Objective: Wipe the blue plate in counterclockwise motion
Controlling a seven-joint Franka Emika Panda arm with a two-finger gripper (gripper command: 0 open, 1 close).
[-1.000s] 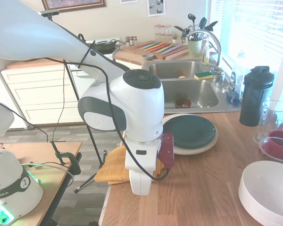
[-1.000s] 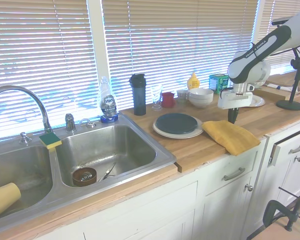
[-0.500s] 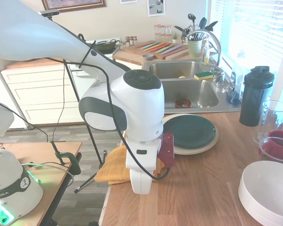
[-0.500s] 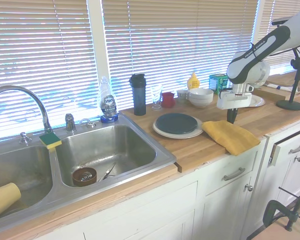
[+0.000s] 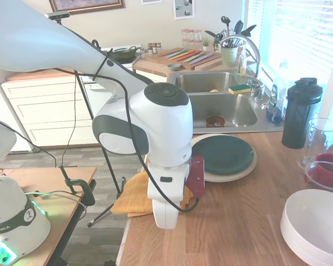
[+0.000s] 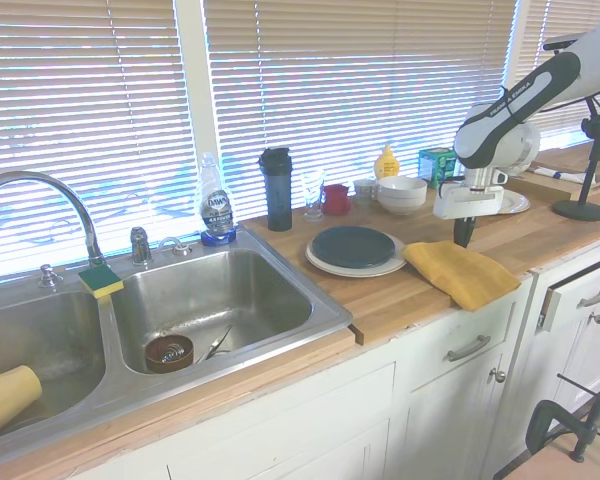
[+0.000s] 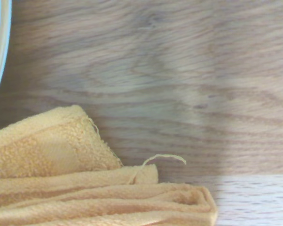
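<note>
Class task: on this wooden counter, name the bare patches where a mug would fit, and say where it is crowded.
Bare wood lies between the folded yellow towel and the sink, along the front edge, and in the first exterior view between the cream plate holding the dark blue plate and the big white bowl. The window side, with the black shaker bottle and red cup, is crowded.

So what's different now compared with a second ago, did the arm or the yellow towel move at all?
Hardly anything. The pincer still hangs just over the far edge of the yellow towel, with only a tiny wobble in the arm. The towel lies folded on the counter as before, not picked up. The blue plate stays on the cream plate, untouched.
</note>
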